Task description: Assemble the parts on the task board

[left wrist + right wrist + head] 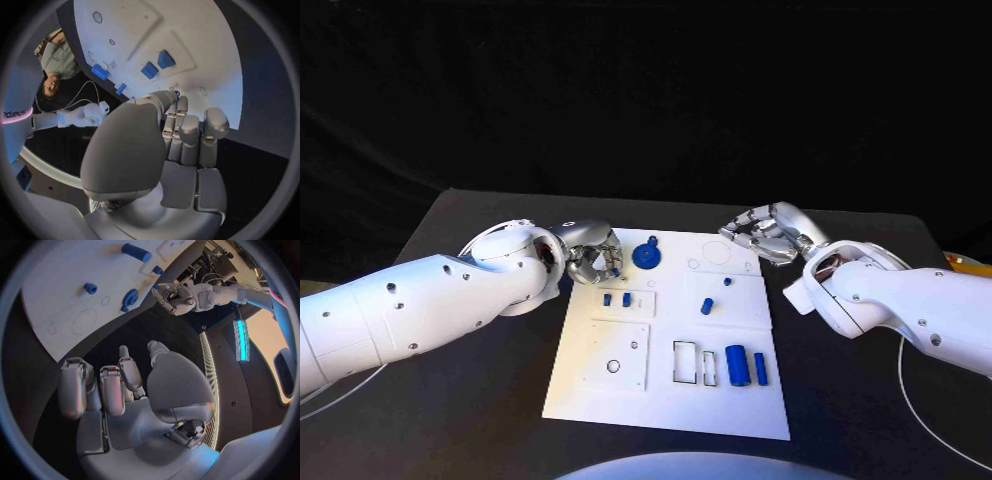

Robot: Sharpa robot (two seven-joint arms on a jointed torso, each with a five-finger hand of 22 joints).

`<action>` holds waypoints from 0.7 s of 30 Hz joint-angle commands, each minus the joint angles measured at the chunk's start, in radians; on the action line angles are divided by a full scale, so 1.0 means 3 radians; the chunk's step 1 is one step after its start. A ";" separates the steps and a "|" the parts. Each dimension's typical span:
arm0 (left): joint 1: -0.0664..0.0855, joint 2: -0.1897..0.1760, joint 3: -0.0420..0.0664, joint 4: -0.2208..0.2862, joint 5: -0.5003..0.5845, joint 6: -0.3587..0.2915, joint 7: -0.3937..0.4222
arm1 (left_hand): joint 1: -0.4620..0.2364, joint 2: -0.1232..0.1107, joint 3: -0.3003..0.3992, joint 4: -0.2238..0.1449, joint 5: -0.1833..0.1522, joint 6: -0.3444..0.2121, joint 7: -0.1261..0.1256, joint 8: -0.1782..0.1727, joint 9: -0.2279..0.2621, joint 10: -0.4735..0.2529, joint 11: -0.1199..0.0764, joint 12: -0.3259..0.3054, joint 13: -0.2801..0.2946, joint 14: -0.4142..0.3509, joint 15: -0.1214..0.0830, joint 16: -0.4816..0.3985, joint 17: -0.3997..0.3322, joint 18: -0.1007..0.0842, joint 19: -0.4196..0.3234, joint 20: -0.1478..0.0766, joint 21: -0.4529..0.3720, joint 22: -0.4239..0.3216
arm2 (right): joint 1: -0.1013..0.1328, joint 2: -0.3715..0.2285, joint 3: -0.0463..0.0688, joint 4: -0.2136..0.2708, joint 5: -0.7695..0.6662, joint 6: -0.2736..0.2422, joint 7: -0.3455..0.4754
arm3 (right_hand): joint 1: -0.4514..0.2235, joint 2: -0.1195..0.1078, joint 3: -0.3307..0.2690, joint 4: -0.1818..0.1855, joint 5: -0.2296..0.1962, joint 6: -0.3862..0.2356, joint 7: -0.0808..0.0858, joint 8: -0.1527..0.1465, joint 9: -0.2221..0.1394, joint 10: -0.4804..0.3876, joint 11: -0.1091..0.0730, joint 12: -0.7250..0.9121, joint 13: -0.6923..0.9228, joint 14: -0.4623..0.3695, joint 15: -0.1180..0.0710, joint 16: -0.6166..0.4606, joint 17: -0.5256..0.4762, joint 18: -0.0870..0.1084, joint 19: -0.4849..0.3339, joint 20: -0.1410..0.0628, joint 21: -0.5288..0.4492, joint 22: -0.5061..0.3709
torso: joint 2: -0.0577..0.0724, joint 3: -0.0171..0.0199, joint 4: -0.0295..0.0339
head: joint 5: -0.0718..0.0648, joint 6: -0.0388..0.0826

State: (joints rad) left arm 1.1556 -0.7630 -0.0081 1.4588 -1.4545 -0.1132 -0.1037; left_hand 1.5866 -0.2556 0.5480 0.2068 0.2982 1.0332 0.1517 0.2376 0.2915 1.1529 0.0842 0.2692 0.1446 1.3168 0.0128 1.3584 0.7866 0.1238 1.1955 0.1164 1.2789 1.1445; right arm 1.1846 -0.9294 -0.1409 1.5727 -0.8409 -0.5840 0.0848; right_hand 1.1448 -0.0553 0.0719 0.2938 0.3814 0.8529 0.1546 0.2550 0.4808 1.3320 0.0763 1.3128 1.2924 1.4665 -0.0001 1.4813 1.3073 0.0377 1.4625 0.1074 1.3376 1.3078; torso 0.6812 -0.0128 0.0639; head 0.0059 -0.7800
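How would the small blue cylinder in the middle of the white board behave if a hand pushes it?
The small blue cylinder looks round and lies on its side on the smooth white task board, so it would probably roll rather than slide. It appears small and rigid, likely light, so even a gentle push may send it away.

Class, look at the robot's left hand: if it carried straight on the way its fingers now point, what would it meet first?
Probably the round blue part near the task board's far edge. The left hand points across that edge toward it, though its height above the board is unclear, so it might pass over.
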 commanded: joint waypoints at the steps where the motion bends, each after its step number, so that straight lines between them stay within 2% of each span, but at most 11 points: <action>1: 0.0000 0.0022 0.0002 -0.0019 0.0035 0.0092 -0.0001 | -0.0030 -0.0002 0.0019 -0.0008 0.0004 0.0025 0.0009 0.0016 0.0005 0.0028 0.0002 -0.0011 -0.0001 0.0006 0.0000 0.0004 -0.0003 -0.0034 0.0024 -0.0001 0.0012 -0.0002 | -0.0004 0.0001 0.0000 0.0003 -0.0021 0.0013 0.0019 | 0.0002 0.0027 -0.0019 -0.0007 0.0012 -0.0019 -0.0008 0.0014 0.0003 0.0004 -0.0021 0.0014 0.0004 0.0182 -0.0016 -0.0022 0.0144 0.0053 0.0001 -0.0027 -0.0013 0.0458 | 0.0004 0.0003 -0.0009 | 0.0006 -0.0001; 21: -0.0013 0.0131 -0.0006 -0.0096 0.0035 0.0087 0.0026 | -0.0037 -0.0001 0.0025 -0.0010 0.0003 0.0028 0.0008 0.0016 0.0007 0.0033 0.0001 -0.0019 0.0000 0.0006 -0.0001 0.0000 -0.0005 -0.0034 0.0024 -0.0002 0.0012 -0.0001 | -0.0005 0.0004 0.0000 0.0006 -0.0020 0.0012 0.0017 | 0.0002 0.0027 -0.0019 -0.0007 0.0012 -0.0019 -0.0008 0.0014 0.0003 0.0004 -0.0021 0.0014 0.0004 0.0182 -0.0016 -0.0022 0.0144 0.0053 0.0001 -0.0027 -0.0013 0.0458 | 0.0005 0.0005 -0.0008 | 0.0002 -0.0013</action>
State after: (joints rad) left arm 1.1520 -0.7266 -0.0103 1.4295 -1.4498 -0.0990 -0.1029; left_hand 1.5867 -0.2556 0.5508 0.2040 0.2982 1.0368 0.1553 0.2376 0.2927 1.1528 0.0843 0.2692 0.1443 1.3168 0.0128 1.3584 0.7855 0.1238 1.1955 0.1163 1.2788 1.1443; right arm 1.1838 -0.9289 -0.1412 1.5732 -0.8409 -0.5840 0.0848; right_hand 1.1449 -0.0553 0.0719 0.2938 0.3814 0.8529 0.1546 0.2550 0.4806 1.3321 0.0762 1.3128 1.2922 1.4665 -0.0001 1.4813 1.3080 0.0377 1.4625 0.1074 1.3377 1.3076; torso 0.6832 -0.0116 0.0616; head 0.0068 -0.7835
